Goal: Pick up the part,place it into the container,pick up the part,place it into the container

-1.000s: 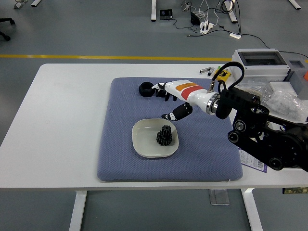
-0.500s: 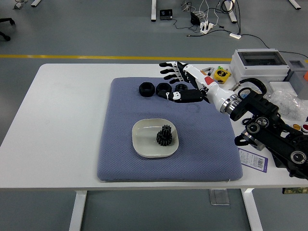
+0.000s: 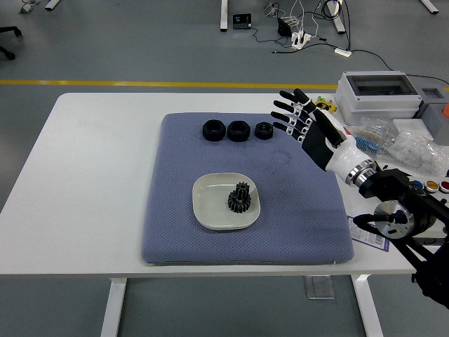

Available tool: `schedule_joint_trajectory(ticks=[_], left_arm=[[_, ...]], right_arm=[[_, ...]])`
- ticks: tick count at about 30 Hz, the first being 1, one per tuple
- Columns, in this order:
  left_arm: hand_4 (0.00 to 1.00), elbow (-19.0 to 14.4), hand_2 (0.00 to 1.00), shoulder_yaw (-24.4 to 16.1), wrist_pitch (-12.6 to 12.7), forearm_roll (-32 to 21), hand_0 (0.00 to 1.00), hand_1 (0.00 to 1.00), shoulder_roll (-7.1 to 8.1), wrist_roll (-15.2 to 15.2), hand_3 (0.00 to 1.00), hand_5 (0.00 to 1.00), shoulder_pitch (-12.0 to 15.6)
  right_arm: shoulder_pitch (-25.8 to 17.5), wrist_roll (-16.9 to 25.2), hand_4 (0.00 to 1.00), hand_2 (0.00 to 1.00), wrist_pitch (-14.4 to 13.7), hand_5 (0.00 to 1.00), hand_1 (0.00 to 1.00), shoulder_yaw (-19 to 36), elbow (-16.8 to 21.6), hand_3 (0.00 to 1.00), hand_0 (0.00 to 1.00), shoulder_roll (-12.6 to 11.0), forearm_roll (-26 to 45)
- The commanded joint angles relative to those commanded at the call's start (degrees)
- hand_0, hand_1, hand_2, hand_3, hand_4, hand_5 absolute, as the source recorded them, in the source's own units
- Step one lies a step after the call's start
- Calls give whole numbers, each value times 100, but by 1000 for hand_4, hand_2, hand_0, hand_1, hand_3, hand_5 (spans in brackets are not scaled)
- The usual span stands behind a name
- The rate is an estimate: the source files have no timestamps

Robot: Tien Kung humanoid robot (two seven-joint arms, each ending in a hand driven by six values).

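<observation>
Right hand (image 3: 309, 126): fingers spread, empty, raised above pad's (image 3: 175, 232) right side.
Parts: three black nuts (image 3: 237, 130) in a row at pad's far edge.
Dish (image 3: 207, 210): holds one gear (image 3: 239, 198).
Risk: a loose grip could drop a nut short of the dish.

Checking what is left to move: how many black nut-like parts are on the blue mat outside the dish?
3, in a row near the mat's far edge: left part, middle part, right part. None seems hidden.

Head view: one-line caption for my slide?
Right hand open above blue mat; gear in dish, three nuts behind.
</observation>
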Motion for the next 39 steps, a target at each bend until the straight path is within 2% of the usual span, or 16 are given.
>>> schedule_joint_trajectory(ticks=[3, 14, 22, 39], left_arm=[[615, 0, 648, 27, -5, -14, 711, 618, -2, -2, 567, 705, 2], [613, 0, 644, 31, -8, 5, 710, 618, -1, -2, 567, 704, 32], [612, 0, 642, 34, -23, 53, 710, 617, 8, 12, 568, 703, 57], [609, 0, 641, 140, -64, -62, 711, 618, 21, -5, 567, 703, 24]], right_arm=[[-244, 29, 998, 861, -41, 749, 852, 201, 41, 876, 927, 54, 484], [-718, 111, 998, 857, -152, 777, 848, 520, 45, 861, 921, 128, -165], [-851, 34, 998, 855, -138, 774, 845, 497, 46, 856, 918, 138, -443], [-961, -177, 998, 850, -82, 772, 841, 486, -5, 845, 914, 199, -537]])
